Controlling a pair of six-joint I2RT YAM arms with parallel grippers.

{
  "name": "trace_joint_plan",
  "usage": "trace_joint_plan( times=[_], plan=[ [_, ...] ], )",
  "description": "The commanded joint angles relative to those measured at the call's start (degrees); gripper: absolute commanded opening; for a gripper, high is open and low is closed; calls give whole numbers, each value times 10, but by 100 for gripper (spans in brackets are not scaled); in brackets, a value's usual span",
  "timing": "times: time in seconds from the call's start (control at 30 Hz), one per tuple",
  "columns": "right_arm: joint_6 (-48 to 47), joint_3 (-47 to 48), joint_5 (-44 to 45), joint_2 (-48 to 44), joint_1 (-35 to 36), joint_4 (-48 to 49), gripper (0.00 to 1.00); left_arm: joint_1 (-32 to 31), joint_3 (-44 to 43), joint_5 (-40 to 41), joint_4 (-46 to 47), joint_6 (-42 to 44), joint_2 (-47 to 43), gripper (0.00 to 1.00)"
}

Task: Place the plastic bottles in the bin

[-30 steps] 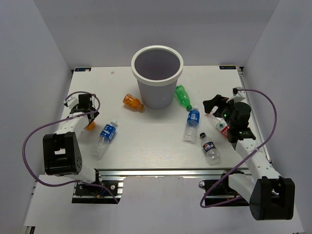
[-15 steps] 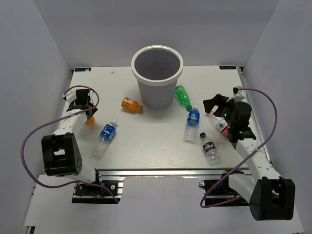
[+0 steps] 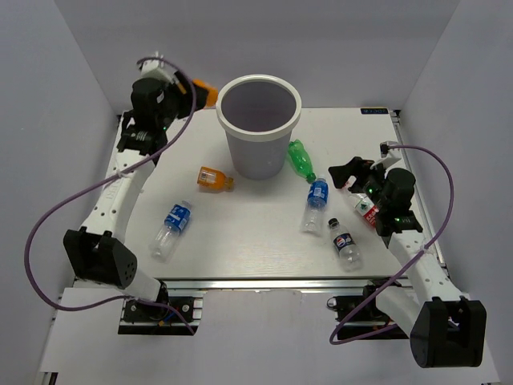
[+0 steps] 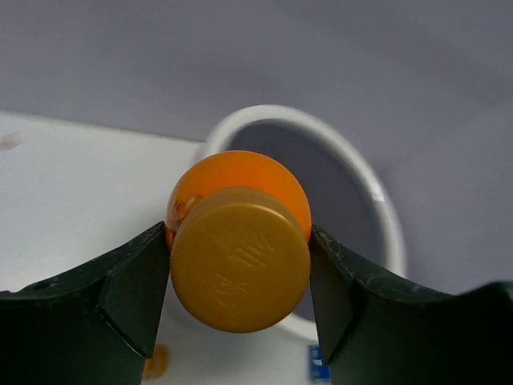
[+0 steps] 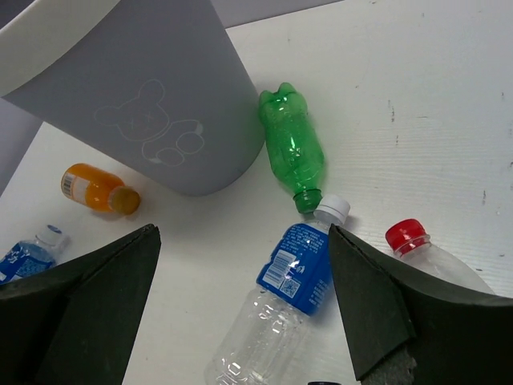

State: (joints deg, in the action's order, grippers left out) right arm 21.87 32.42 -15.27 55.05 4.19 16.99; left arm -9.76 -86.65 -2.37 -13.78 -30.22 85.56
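Note:
My left gripper (image 3: 192, 86) is raised to the left of the bin's rim and is shut on a stubby orange bottle (image 4: 238, 257), whose cap faces the left wrist camera between both fingers. The light-grey bin (image 3: 258, 124) stands at the table's back centre, and its rim (image 4: 377, 200) shows just behind the held bottle. On the table lie another orange bottle (image 3: 215, 178), a green one (image 3: 300, 158), two blue-labelled ones (image 3: 317, 204) (image 3: 172, 228), a dark-labelled one (image 3: 345, 241) and a red-capped one (image 5: 417, 245). My right gripper (image 5: 240, 241) hovers open over the blue-labelled bottle (image 5: 280, 297) right of the bin.
Grey walls close in the white table (image 3: 248, 249) on the left, back and right. The green bottle (image 5: 292, 148) lies against the bin's wall (image 5: 160, 104). The orange bottle (image 5: 96, 188) on the table lies just left of the bin's base.
My left arm has risen from the table's left side with the orange bottle, up to beside the bin's rim. The orange bottle on the table has shifted slightly. The right arm has barely moved.

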Motion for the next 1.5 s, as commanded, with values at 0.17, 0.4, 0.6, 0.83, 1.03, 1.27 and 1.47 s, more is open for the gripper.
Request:
trace_joint_plan(
  times=[0.17,0.4,0.6,0.83,1.03,1.27,1.47],
  plan=[
    [14,29,-21,-9,7,-27,89,-112,-233,-97,-13,72,144,33],
    [14,56,60,2,35,-116,89,-146,-379,-69,-105,103,238,98],
    [9,100,198,56,121,-169,89,-146,-419,-8,-130,129,212,98],
    [43,120,264,124,183,-214,89,-134,-254,144,-86,140,78,98],
    [65,110,263,182,200,-196,89,-40,46,186,-32,33,-93,98],
    [104,127,311,265,200,-205,89,-18,308,322,-48,-66,-238,98],
    [123,108,336,304,205,-149,83,-18,339,373,-122,-105,-254,98]
  ],
)
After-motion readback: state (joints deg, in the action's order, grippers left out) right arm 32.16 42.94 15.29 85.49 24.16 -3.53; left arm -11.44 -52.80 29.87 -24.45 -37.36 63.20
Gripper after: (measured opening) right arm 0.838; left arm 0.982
